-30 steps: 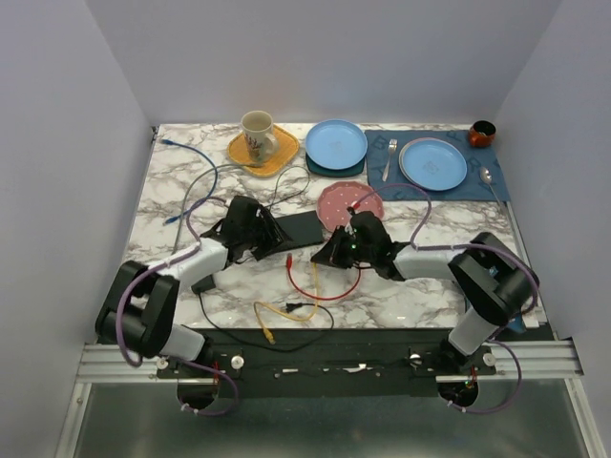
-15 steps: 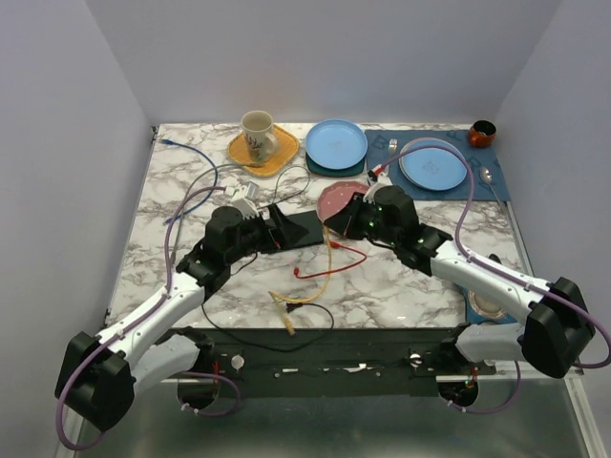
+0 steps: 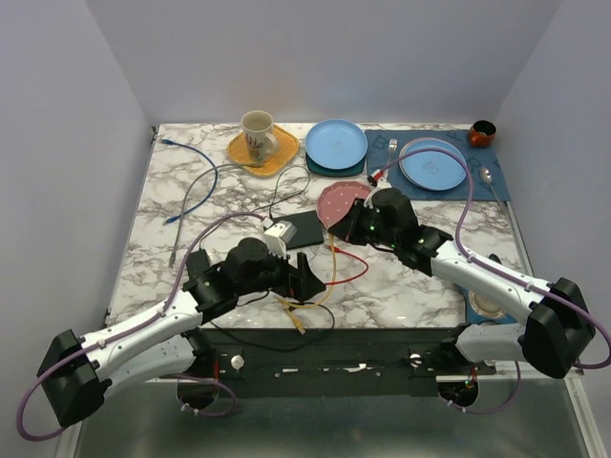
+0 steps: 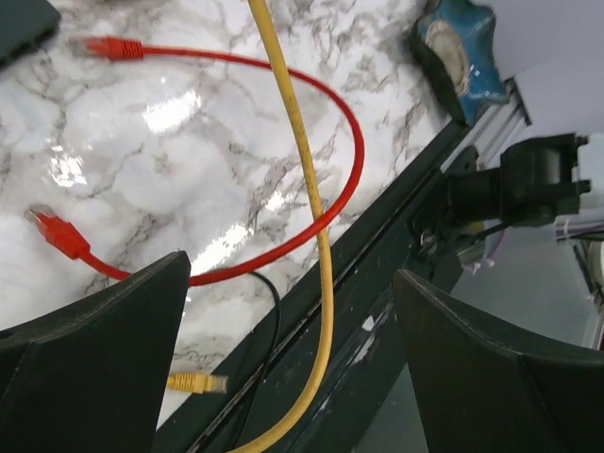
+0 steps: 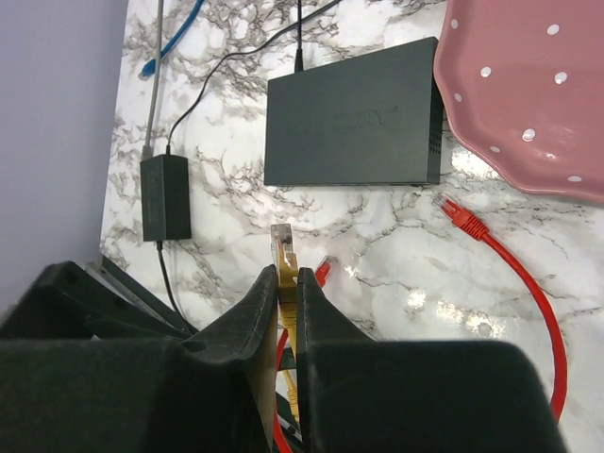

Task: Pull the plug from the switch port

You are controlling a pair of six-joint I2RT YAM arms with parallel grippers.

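Plug yellow, out of its port, at 7 o'clock of switch in right wrist view, apart | right gripper pinched narrow on plug | left gripper wide, empty, over yellow cable | judgement: hold firm, lay plug clear of switch, avoid red cable.

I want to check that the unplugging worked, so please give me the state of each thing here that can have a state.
Left gripper: open, holding nothing.
Right gripper: shut on the yellow plug.
Yellow plug: out of the switch, clear of it.
Switch: lying flat, black lead joined at one edge.
Red cable: loose on the table, both ends free.
Mug: upright on its coaster.
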